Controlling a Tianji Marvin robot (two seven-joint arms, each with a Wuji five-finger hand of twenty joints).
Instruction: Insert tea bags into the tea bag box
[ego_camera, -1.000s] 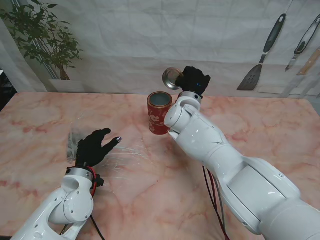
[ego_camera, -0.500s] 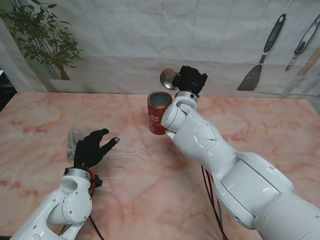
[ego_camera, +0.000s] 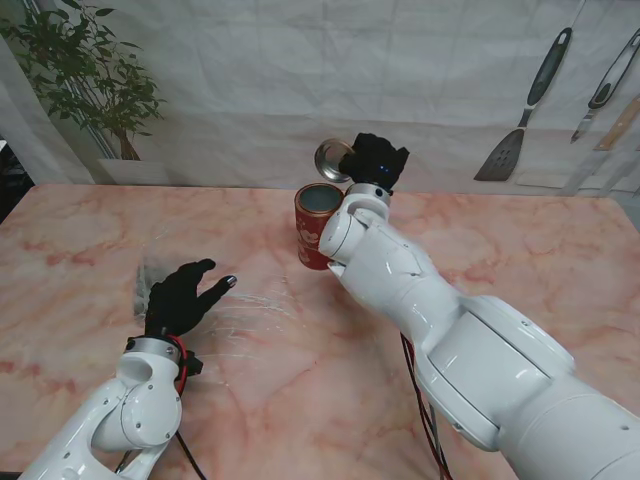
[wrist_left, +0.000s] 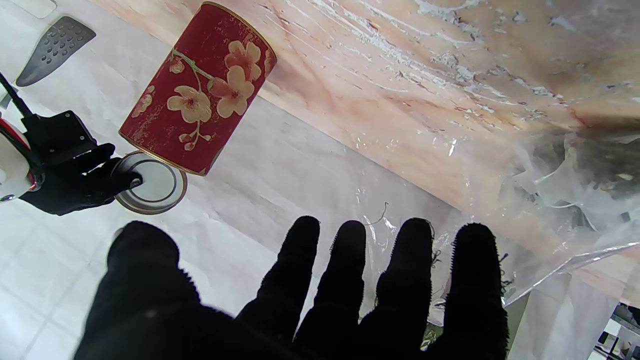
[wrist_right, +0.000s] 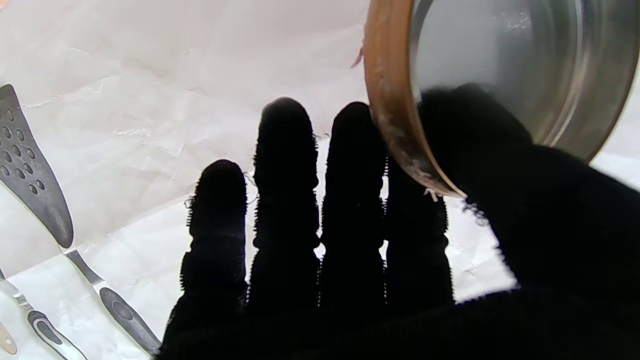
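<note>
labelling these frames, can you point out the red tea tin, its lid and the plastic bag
red tea tin (ego_camera: 316, 232), stand view, on its red side wall.
lid (ego_camera: 332, 158), stand view, on its shiny inner face, held by the right hand (ego_camera: 375, 160).
plastic bag (wrist_left: 565, 170), left wrist view, on the crumpled clear film.

Glossy white shells on both arms, rounded and jointed. Black knit gloves over the left hand (ego_camera: 183, 297) and right hand (ego_camera: 375, 160), fuzzy at the fingertips (wrist_left: 306, 235). Silver ring with red trim at the left wrist (ego_camera: 157, 348). Red and black cables (ego_camera: 423, 395) under the right arm. Possibly a small blue light on the right hand's back.
</note>
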